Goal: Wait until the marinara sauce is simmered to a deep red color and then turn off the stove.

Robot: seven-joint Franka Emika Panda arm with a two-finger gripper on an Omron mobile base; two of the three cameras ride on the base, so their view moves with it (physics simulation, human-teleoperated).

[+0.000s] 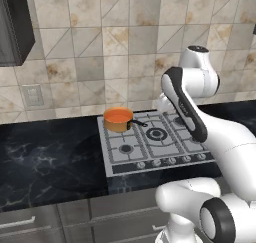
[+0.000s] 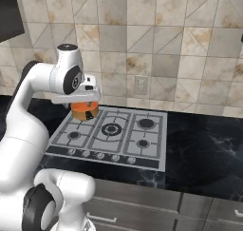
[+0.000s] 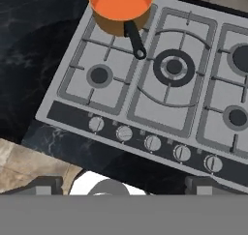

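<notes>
The marinara sauce [image 3: 121,2] sits at the upper left of the hand view, in an orange saucepan [image 3: 109,22] on the rear left burner of the stove [image 3: 160,108]. Its colour is bright orange, not yet deep red, so I judge the right thing now is to wait and watch. The knob row [image 3: 152,143] lies lower in the frame. Whether the jaws are wide or narrow, I cannot tell.

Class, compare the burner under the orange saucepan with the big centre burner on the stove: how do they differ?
The rear-left burner carries the saucepan of orange marinara sauce, which hides it; the centre burner stands bare. The centre burner shows a wide dark ring; the rear-left one's own size cannot be judged. Both sit under dark grates on the same silver-grey stove.
</notes>
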